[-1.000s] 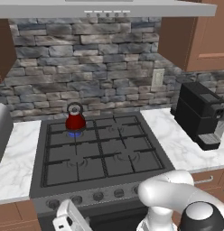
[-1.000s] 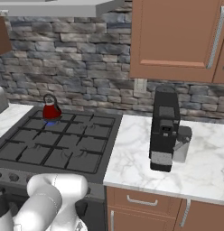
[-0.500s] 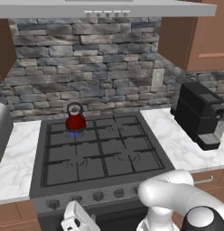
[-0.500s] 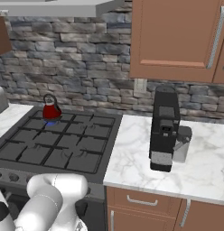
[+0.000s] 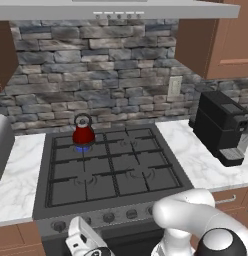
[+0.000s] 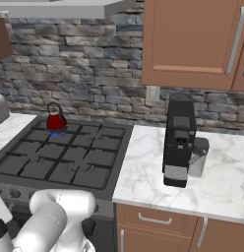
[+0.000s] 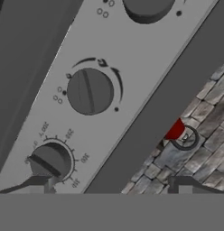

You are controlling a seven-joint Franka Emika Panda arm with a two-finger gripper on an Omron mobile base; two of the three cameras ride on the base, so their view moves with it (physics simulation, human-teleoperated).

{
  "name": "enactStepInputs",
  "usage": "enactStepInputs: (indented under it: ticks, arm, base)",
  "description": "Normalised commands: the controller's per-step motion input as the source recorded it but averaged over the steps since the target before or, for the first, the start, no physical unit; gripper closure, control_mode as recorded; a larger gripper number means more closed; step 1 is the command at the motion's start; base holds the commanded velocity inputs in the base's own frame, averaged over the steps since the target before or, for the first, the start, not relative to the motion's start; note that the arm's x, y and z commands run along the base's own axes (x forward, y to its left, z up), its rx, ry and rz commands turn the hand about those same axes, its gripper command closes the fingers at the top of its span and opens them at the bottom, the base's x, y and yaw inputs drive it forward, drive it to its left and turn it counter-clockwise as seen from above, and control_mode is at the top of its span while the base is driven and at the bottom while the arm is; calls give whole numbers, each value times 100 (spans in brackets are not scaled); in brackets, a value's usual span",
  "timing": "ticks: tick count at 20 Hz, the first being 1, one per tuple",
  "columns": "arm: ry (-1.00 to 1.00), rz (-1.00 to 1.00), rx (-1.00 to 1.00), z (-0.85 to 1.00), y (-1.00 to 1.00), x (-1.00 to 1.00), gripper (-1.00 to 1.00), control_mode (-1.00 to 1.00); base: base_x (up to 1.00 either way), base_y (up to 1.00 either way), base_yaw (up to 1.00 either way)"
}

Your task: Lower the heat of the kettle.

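The kettle [image 5: 83, 134] sits on the far-left burner over a blue flame; the gripper [image 7: 109, 185], fingers spread and empty, faces the knob [image 7: 90, 91], apparently not yet turned

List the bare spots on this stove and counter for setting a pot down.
Free: every grate of the stove except the back-left one under the kettle, and the marble counter between stove and coffee machine. Crowded: right beside the machine.
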Motion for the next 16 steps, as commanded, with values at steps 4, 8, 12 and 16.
enactStepInputs:
  ticks: [4,8,12,16]
  arm:
    - [0,9,-1,-9,13,13,-100,-100]
    - [-1,8,-1,-18,12,7,-100,-100]
    - [-8,6,0,-22,0,0,-100,-100]
    - [-12,6,0,-7,0,0,-100,-100]
  base:
    - [0,0,0]
    - [0,0,0]
    - [0,0,0]
    - [0,0,0]
